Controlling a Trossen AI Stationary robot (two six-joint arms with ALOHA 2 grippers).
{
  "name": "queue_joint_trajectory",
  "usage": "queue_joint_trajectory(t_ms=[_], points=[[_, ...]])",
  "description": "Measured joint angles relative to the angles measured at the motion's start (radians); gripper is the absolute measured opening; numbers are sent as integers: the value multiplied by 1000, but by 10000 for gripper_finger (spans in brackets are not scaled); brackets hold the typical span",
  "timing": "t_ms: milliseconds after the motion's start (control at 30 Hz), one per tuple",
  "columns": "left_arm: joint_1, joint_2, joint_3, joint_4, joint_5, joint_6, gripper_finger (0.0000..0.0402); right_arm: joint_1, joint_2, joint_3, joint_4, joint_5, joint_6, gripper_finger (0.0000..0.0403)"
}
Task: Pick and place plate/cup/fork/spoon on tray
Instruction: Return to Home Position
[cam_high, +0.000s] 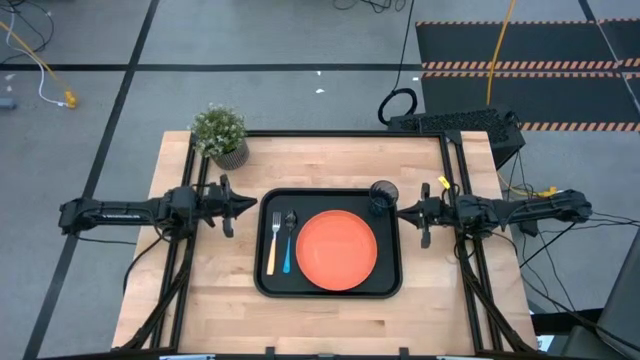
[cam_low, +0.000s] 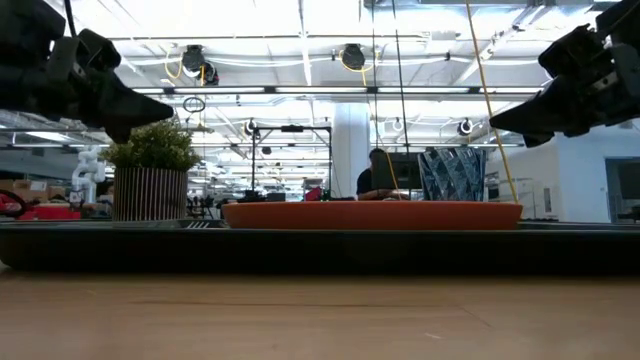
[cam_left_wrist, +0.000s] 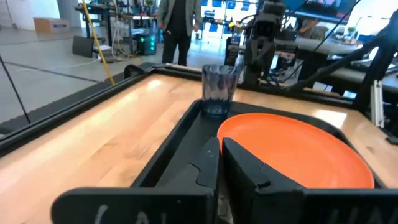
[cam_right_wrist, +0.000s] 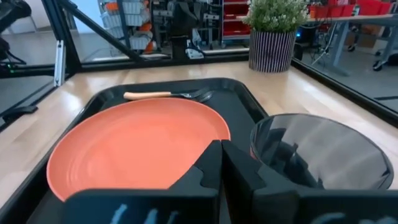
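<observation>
Currently plate (cam_high: 336, 250), cup (cam_high: 383, 194), fork (cam_high: 272, 245) and spoon (cam_high: 288, 246) sit on the tray (cam_high: 259, 270), frame centre. We find left gripper (cam_high: 250, 206) and right gripper (cam_high: 403, 211) closed, empty, flanking its left and right rims, pointing inward.

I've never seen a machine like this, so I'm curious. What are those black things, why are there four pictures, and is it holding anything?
This is a robot: two dark arms at a wooden table, each ending in a two-finger pincher called a gripper. One picture looks straight down from above, one looks level across the table top, and two come from cameras on the arms' wrists. On the table lies a black tray holding an orange plate, a blue cup, a fork and a spoon. A potted plant stands off the tray, by a table corner. The left gripper hovers beside the tray's left edge, the right gripper beside its right edge. Both are shut and hold nothing.
</observation>
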Motion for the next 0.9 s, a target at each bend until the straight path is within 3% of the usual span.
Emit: queue_joint_trajectory(t_ms=[267,567,900], points=[[0,1,0,-29,-8,27,21,0,0,-1,6,-1,6,0],[0,1,0,117,24,111,21,0,0,-2,31,-1,11,0],[0,0,0,115,61,140,21,0,-6,-3,25,-5,25,0]])
